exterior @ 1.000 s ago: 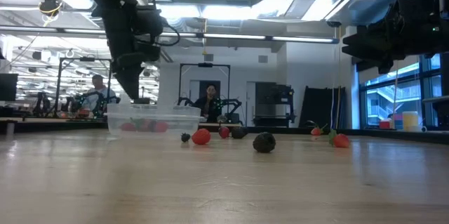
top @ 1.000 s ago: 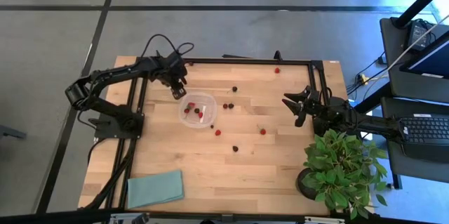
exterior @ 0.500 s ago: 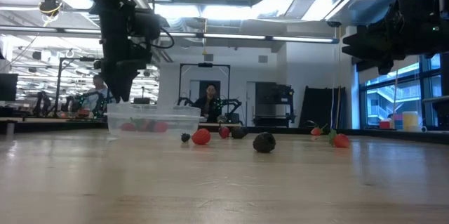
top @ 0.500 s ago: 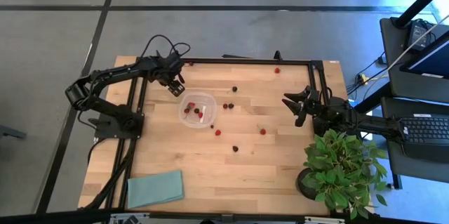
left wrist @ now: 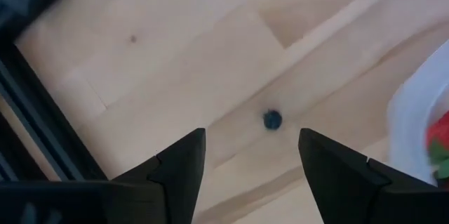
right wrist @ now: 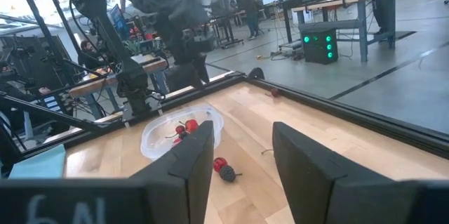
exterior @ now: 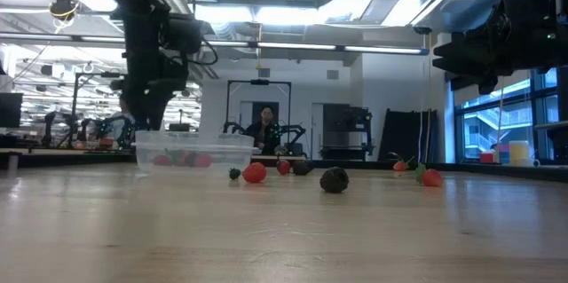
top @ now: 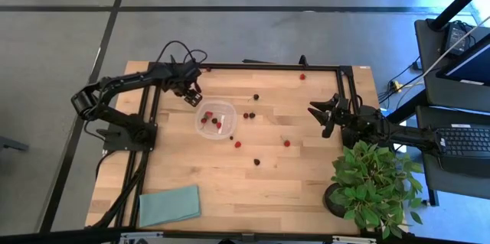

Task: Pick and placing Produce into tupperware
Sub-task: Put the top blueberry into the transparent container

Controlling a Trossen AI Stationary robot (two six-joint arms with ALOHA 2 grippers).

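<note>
The clear tupperware (top: pixel 216 119) stands on the wooden table, left of centre, with several red pieces of produce (top: pixel 207 120) inside. More red and dark pieces (top: pixel 246 115) lie loose on the table to its right. My left gripper (top: pixel 191 95) hangs open, pointing down, just off the tupperware's far left corner. A tiny dark berry (left wrist: pixel 272 119) lies on the wood below the gap between its fingers, untouched. The tupperware's wall (left wrist: pixel 414 129) shows at that view's edge. My right gripper (top: pixel 325 114) waits level and open at the table's right side.
A leafy potted plant (top: pixel 375 187) stands at the near right corner. A teal cloth (top: pixel 170 204) lies at the near left. A black frame rail (top: pixel 149 122) runs close beside my left gripper. People show in the room beyond the table (exterior: pixel 264 128).
My left gripper has drawn back from the tupperware's far left rim toward the table's left edge and has rolled about the line it points along. The tupperware and the loose produce have stayed where they were.
</note>
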